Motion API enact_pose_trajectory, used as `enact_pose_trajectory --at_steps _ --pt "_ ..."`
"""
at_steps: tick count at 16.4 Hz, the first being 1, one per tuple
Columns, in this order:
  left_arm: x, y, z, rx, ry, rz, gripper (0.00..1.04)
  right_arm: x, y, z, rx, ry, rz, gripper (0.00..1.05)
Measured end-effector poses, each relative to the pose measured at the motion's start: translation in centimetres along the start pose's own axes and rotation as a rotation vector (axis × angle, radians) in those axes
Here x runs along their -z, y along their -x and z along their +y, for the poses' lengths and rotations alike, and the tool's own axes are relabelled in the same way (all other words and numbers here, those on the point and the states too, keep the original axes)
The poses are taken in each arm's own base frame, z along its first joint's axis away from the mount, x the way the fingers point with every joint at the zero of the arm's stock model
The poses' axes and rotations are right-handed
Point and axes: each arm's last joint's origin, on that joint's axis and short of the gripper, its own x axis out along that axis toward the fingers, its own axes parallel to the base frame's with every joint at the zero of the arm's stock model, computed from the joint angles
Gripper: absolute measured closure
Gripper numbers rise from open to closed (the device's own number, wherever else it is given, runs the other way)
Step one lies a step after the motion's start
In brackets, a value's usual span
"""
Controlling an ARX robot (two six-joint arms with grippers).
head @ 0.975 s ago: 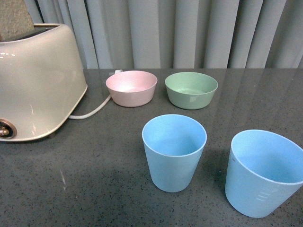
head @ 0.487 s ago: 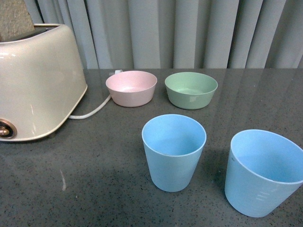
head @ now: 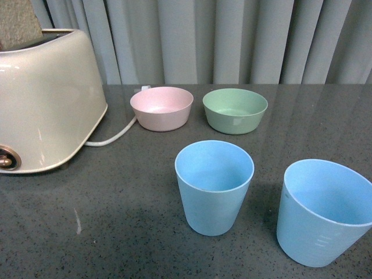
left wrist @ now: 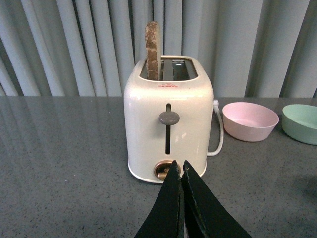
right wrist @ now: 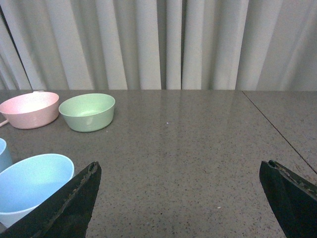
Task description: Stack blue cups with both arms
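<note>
Though upright and mouth-up on the dark table, not yet stacked: left blue cup near the middle, right blue cup just beside it on the right and slightly nearer, apart, no contact. Farther back, pink bowl and green bowl side by side. At far left, cream toaster with a slice of bread upright in one slot.

Neither arm in the front view. Left gripper: clenched on nothing, tips pressed together, pointed at the toaster's lever face, no cup in its wrist view. Right gripper: spread wide, empty, nothing between the fingers, with the right blue cup close beside one finger but outside the gap.

Judged the deciding relation: right blue cup just left of the spread right gripper, so nearer that arm; left blue cup well to the right of the left gripper's present aim. Long axes of both cups vertical, taper downward, hence probably a side grasp across the wall, a lift, then a straight lowering, mouth over mouth.
</note>
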Motion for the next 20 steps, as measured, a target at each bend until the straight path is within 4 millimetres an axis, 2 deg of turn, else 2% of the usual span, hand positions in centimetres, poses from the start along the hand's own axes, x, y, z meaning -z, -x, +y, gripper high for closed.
enact_pose_trajectory --at_steps 4,9,11,15,19,20 --pt "1.4 1.2 0.0 0.000 0.000 -0.003 1.04 0.0 0.0 0.0 0.000 0.000 0.001 0.07" --pt "1.9 1.2 0.0 0.000 0.000 -0.006 1.04 0.0 0.0 0.0 0.000 0.000 0.000 0.07" --pt "2.9 1.2 0.0 -0.003 0.001 0.006 1.04 0.0 0.0 0.0 0.000 0.000 0.000 0.07" --pt "2.8 1.2 0.0 -0.001 0.004 -0.008 1.03 0.0 0.0 0.0 0.000 0.000 0.000 0.07" --pt "2.8 1.2 0.0 0.000 0.003 -0.007 0.54 0.0 0.0 0.0 0.000 0.000 0.000 0.07" --pt "2.8 1.2 0.0 0.000 0.003 -0.007 0.41 0.2 0.0 0.0 0.027 -0.023 0.049 0.07"
